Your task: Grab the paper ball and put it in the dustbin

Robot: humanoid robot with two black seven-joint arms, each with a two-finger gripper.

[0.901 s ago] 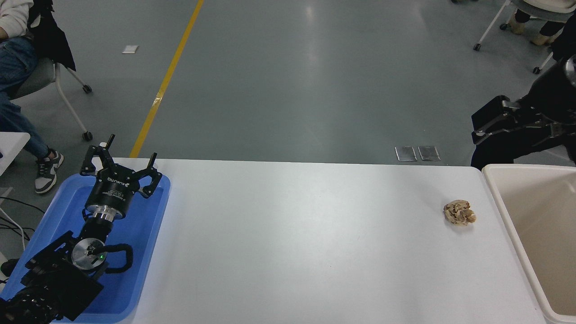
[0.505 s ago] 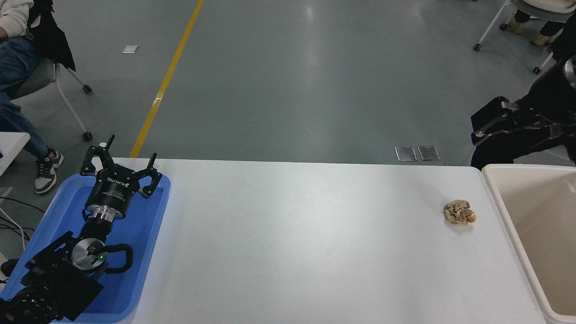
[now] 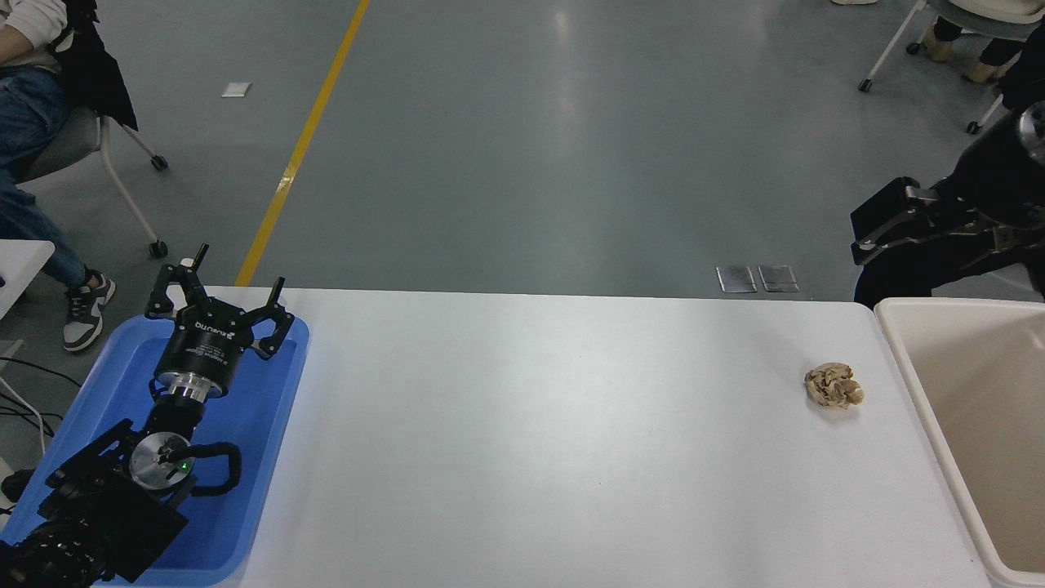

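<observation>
The paper ball (image 3: 833, 385), a wrinkly tan and beige lump, lies on the white table (image 3: 555, 441) near its right end. The cream-white dustbin (image 3: 906, 359) stands just right of it, at the table's right edge, and its inside looks empty. My right gripper (image 3: 873, 224) hangs beyond the table's far right corner, above and behind the ball, well apart from it. My left gripper (image 3: 237, 273) is parked open and empty over the blue tray (image 3: 269, 457) at the lower left.
People sit on wheeled chairs at the far left (image 3: 33, 122) and the far right (image 3: 963, 33). A yellow floor line (image 3: 302, 147) runs beyond the table. Two metal floor plates (image 3: 757, 278) lie near the table's far edge.
My right gripper has barely moved. The paper ball, the dustbin and the left arm have not moved.
</observation>
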